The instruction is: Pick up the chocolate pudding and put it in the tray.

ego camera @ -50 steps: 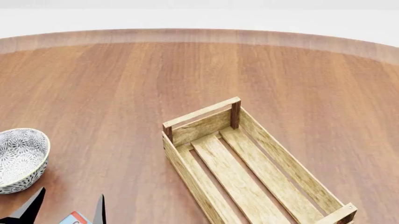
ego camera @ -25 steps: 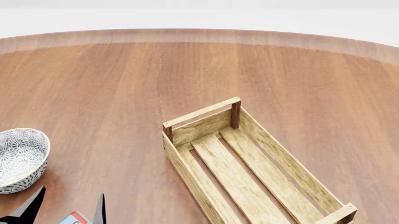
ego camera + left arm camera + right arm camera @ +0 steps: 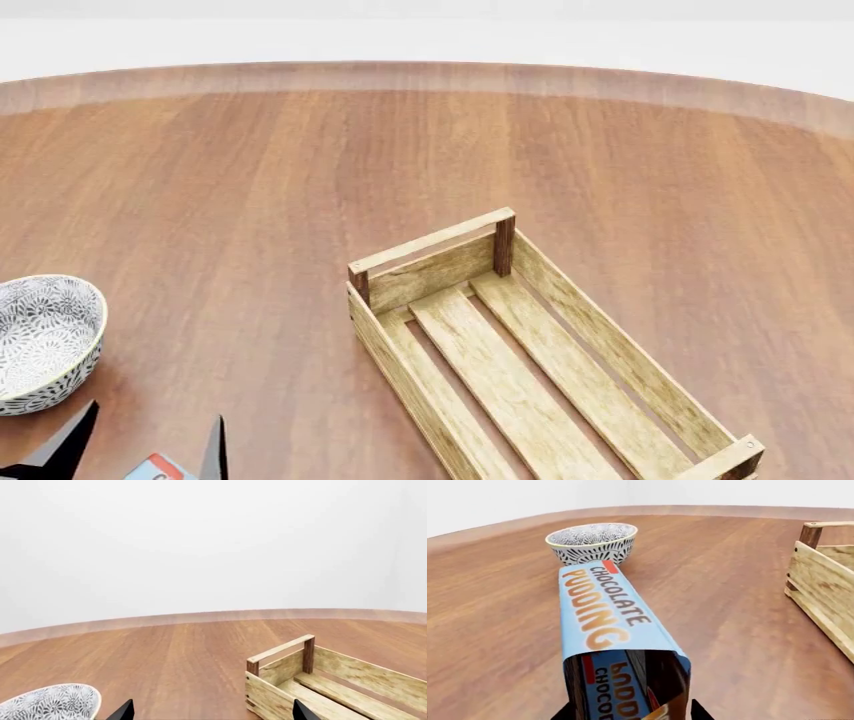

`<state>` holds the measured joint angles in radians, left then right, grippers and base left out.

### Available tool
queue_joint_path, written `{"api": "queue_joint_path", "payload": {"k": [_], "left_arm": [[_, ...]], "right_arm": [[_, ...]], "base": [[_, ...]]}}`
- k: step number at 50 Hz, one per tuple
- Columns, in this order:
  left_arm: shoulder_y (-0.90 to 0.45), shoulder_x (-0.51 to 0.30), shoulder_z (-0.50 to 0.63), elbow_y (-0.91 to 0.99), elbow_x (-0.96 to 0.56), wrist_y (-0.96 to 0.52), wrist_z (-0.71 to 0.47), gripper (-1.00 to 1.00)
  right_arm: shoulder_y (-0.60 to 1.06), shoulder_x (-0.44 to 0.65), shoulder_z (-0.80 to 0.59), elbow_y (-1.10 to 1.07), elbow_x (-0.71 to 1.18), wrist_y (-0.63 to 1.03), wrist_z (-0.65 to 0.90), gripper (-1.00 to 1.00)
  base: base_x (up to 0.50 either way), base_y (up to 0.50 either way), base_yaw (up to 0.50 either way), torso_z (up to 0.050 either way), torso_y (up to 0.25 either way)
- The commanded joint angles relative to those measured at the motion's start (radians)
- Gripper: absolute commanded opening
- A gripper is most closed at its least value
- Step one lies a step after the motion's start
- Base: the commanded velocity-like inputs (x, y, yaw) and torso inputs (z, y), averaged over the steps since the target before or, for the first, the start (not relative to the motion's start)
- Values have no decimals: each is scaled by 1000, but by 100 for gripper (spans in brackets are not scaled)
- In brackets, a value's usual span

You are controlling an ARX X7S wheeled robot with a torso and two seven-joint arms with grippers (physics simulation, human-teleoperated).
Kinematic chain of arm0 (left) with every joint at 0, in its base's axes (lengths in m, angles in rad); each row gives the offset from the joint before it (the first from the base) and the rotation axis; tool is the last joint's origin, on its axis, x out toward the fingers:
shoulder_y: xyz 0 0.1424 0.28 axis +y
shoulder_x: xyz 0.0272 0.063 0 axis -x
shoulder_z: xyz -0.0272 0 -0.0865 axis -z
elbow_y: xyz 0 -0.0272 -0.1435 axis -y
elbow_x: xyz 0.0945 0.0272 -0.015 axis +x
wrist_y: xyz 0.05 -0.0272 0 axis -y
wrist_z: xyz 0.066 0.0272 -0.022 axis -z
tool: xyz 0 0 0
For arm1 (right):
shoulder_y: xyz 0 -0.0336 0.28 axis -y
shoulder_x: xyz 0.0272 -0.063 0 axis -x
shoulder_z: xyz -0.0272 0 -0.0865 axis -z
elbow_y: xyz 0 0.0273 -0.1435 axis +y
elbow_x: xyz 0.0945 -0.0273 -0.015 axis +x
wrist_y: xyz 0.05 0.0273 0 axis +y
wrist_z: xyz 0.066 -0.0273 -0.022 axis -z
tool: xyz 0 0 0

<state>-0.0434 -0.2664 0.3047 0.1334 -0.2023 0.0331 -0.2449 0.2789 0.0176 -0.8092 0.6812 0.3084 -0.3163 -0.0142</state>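
Observation:
The chocolate pudding (image 3: 604, 615) is a light-blue carton with orange lettering, and it stretches away from my right gripper (image 3: 630, 712) toward the bowl. That gripper is shut on the carton's near end, one fingertip on each side. In the head view only the carton's far corner (image 3: 158, 468) shows, at the bottom edge. There it lies between the wide-open fingers of my left gripper (image 3: 144, 435). The left gripper (image 3: 211, 711) has nothing between its tips. The tray (image 3: 400, 385) is a light-wood crate to the right, also seen as the tray (image 3: 280, 667) and the tray (image 3: 820, 580). My right gripper is out of the head view.
A grey-white patterned bowl (image 3: 40, 340) sits left of my left gripper; the same bowl (image 3: 592, 540) lies just beyond the carton's far end. The round wooden table (image 3: 267, 180) stretches far ahead to its curved edge.

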Motion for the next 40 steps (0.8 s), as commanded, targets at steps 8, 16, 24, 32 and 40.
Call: {"api": "queue_joint_path", "payload": {"k": [8, 16, 24, 32, 40], "left_arm": [[1, -8, 0, 2, -14, 4, -4, 100], [0, -11, -2, -6, -20, 12, -4, 100], [3, -15, -4, -2, -25, 12, -9, 100], [4, -18, -3, -2, -29, 13, -11, 100], [2, -15, 1, -24, -28, 29, -10, 100]], "right_arm": [[25, 69, -21, -87, 34, 43, 62, -100], [37, 104, -2, -139, 55, 78, 85, -100], [46, 158, 28, -253, 85, 128, 122, -100], [77, 200, 68, -342, 117, 174, 159, -100], [125, 241, 90, -457, 137, 263, 203, -100]], "base": [[0, 0, 0, 0, 0], [0, 0, 0, 0, 0], [0, 0, 0, 0, 0], [0, 0, 0, 0, 0], [0, 0, 0, 0, 0]]}}
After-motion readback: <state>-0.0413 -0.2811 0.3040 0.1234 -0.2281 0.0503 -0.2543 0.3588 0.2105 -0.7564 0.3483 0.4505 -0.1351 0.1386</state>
